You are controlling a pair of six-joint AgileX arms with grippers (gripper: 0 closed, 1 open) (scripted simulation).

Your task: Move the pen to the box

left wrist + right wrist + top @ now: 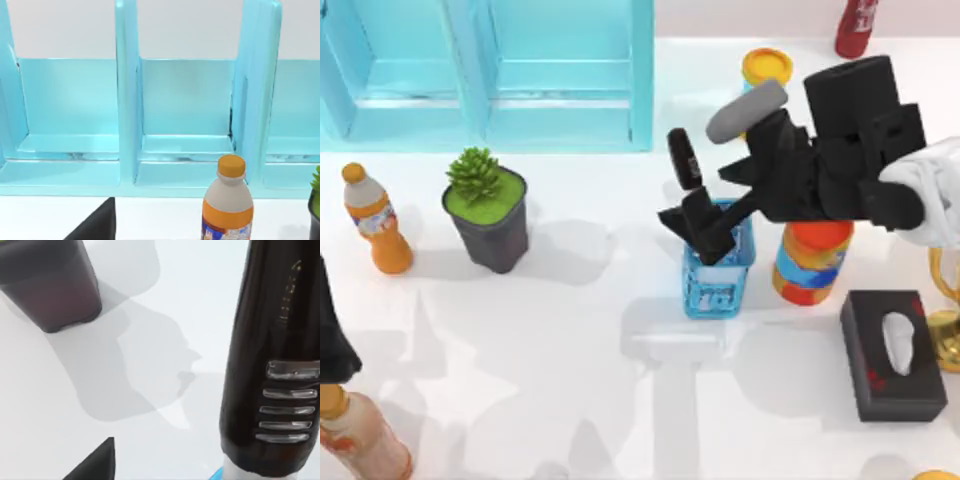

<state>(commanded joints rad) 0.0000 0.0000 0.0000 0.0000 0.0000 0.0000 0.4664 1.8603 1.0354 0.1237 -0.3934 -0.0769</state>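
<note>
Your right gripper (pixel 705 222) sits over the blue holder (pixel 718 285) near the table's middle, jaws open beside the pen (pixel 684 158), not yet holding it, the black cap end sticking up and tilted toward the shelf. In the right wrist view the pen (pixel 270 365) is close up: black cap with ribbed silver bands, faint print higher up, whitish barrel starting below, a sliver of blue holder (pixel 216 474) by it. You can't tell from these views whether the pen's tip is inside the holder or clear of its rim. Judging progress: grasp not yet done, nor the transfer; the pen is nowhere near the black tissue box (pixel 893 356), which lies on the right side of the table, well apart from the holder, if that is the box meant. What's left as I read it: grasp the pen, lift clear, carry right, set down at the box. Your left arm (pixel 335 330) is parked at the table's left edge; its wrist view looks at the light blue shelf unit (pixel 125 100) and an orange-capped bottle (pixel 227 205), and you can't tell its jaw state. Surface is a plain white table (pixel 570 350), cluttered: potted plant (pixel 487 208), orange bottle (pixel 375 220), another bottle (pixel 360 435) at lower left, colourful can (pixel 812 262) just beside the holder, yellow-lidded tub (pixel 767 66), red bottle (pixel 858 25), a gold object (pixel 946 300) at the right edge.
</note>
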